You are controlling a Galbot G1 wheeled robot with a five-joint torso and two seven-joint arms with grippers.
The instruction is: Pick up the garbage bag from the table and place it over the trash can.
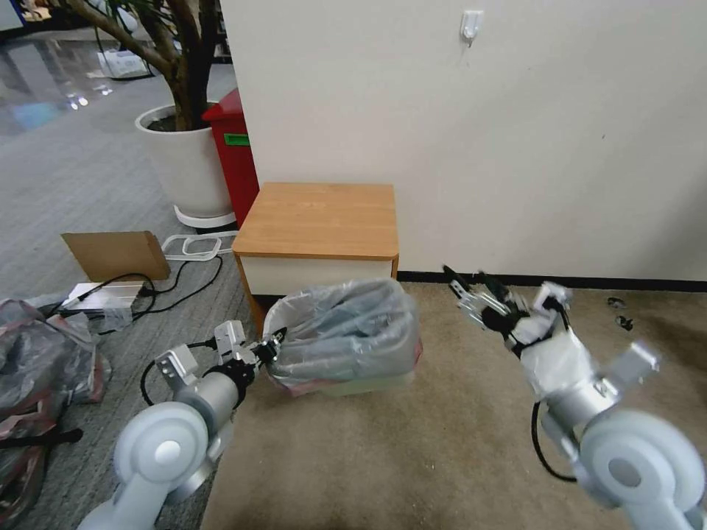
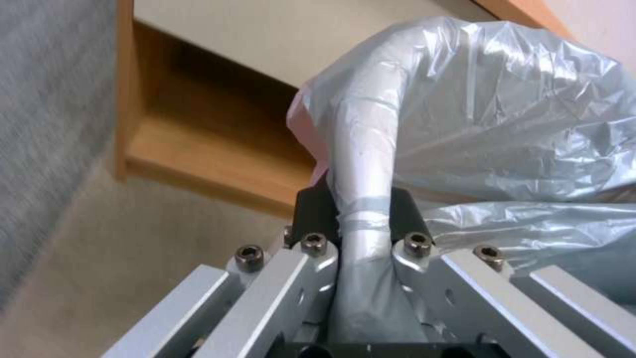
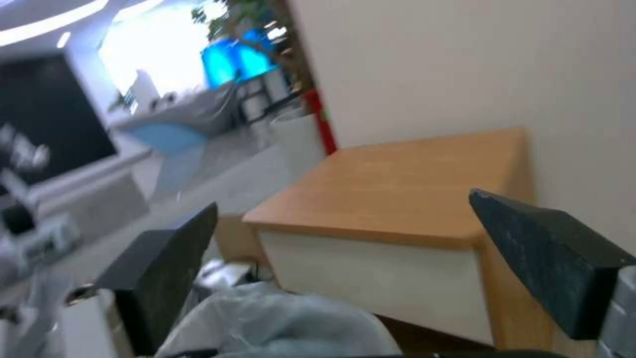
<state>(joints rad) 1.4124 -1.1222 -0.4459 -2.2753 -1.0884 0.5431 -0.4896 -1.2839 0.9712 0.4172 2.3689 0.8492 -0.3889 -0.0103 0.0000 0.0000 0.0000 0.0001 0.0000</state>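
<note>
1. The thin, crinkly grey plastic garbage bag (image 1: 346, 324) with a pink edge sits over the small beige plastic trash can (image 1: 368, 384) on the floor.
2. The trash can stands just in front of the small light-brown wooden table (image 1: 318, 218) with a white drawer front.
3. My left gripper (image 1: 266, 350) is at the left side of the trash can.
4. In my left wrist view, my left gripper (image 2: 363, 219) is pinched tight on the bag-covered rim, with one black finger (image 2: 311, 211) on each side of it.
5. My right gripper (image 1: 471, 291) is up in the air to the right of the trash can, apart from the bag.
6. Its two black fingers (image 3: 166, 268) are spread wide and hold nothing.
7. The table top is bare wood.
</note>
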